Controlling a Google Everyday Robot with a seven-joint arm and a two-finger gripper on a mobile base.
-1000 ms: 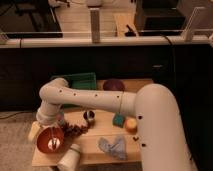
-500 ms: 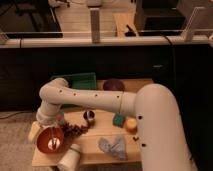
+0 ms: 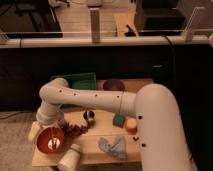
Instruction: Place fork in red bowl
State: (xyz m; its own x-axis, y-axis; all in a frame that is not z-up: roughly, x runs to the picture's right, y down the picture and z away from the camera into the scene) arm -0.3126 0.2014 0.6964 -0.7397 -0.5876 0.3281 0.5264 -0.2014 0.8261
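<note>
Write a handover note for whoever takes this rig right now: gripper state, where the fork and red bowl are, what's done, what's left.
Gripper: mostly hidden behind the arm's wrist, just above the red bowl at the table's front-left corner.
Fork: a pale sliver appears to lie inside the red bowl.
Done: the fork looks placed.
Left: lift the arm clear and confirm the fork rests in the bowl.

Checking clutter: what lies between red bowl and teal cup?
Camera view: a dark cluster and a small dark cup; gripper sits over the red bowl.
</note>
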